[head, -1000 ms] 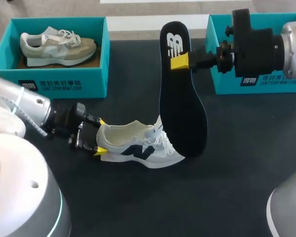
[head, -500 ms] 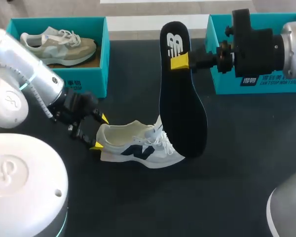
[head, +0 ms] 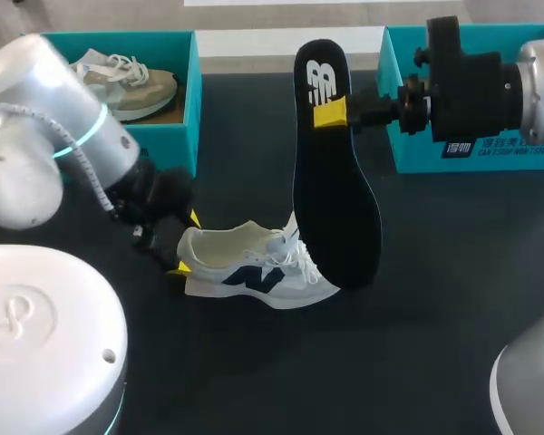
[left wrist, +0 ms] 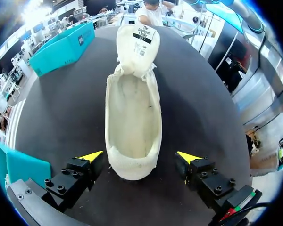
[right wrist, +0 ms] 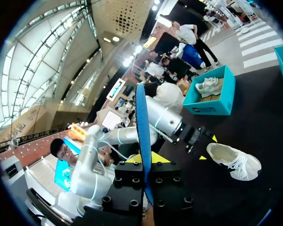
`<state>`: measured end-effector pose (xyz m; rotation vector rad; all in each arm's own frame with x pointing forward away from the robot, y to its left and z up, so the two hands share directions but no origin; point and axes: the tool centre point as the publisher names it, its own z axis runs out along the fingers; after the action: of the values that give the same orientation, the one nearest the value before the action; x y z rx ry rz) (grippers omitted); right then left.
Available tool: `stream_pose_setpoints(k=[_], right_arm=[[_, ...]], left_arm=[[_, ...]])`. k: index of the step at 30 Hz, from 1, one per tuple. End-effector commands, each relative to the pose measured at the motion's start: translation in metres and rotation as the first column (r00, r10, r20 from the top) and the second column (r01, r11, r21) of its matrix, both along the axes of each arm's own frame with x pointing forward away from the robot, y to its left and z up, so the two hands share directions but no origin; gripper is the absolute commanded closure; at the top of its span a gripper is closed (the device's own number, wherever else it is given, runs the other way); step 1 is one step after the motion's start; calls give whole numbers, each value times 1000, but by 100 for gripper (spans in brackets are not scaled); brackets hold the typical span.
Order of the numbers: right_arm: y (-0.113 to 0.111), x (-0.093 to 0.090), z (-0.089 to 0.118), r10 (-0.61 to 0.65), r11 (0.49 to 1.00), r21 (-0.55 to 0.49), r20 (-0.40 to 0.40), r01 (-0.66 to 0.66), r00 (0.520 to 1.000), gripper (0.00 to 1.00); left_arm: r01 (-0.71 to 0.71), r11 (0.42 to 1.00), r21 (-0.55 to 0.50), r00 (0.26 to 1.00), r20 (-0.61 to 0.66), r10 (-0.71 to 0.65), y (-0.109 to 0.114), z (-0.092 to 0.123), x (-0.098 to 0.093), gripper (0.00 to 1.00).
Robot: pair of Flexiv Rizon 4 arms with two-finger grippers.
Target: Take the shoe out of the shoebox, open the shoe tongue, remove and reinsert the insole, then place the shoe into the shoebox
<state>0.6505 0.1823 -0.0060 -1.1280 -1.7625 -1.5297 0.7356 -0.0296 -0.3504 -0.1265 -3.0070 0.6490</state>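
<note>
Left gripper (left wrist: 140, 156) pivots behind the sneaker's (left wrist: 132, 113) heel, fingers apart astride it; right gripper (head: 332, 114), clamped on the insole (head: 334, 199), should feed it toe-first.

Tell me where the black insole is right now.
In the head view the black foam insole stands upright mid-table, pinched near its upper end by the right gripper, its lower end beside the laced toe of the white sneaker.

My right end effector (right wrist: 145, 159) grips the insole (right wrist: 140, 117) edge-on. Ahead, the white shoe (right wrist: 235, 161) lies on the surface (right wrist: 257, 123), my left end effector (right wrist: 207, 148) at its heel, a teal shoebox (right wrist: 213, 102) beyond.
</note>
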Motion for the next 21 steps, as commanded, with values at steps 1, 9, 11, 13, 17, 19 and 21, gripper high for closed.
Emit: stream_pose_setpoints(k=[1, 9, 11, 13, 17, 19, 21], right_arm=[[4, 2, 0, -1, 1000, -2, -2, 1, 1000, 100], [4, 2, 0, -1, 1000, -2, -2, 1, 1000, 100], [4, 2, 0, -1, 1000, -2, -2, 1, 1000, 100], [4, 2, 0, -1, 1000, -2, -2, 1, 1000, 100], [4, 2, 0, -1, 1000, -2, -2, 1, 1000, 100], [4, 2, 0, -1, 1000, -2, -2, 1, 1000, 100], [4, 2, 0, -1, 1000, -2, -2, 1, 1000, 100]], left_arm=[[8, 987, 163, 1000, 9, -10, -11, 14, 3, 0], [-47, 957, 287, 999, 17, 44, -12, 14, 6, 0], [-51, 954, 296, 999, 28, 44, -13, 14, 5, 0], [-64, 948, 313, 998, 34, 56, -12, 15, 4, 0], [-75, 946, 315, 997, 44, 65, -11, 13, 7, 0], [-76, 946, 316, 997, 44, 66, -11, 13, 7, 0], [-75, 946, 316, 997, 45, 64, -11, 14, 7, 0]])
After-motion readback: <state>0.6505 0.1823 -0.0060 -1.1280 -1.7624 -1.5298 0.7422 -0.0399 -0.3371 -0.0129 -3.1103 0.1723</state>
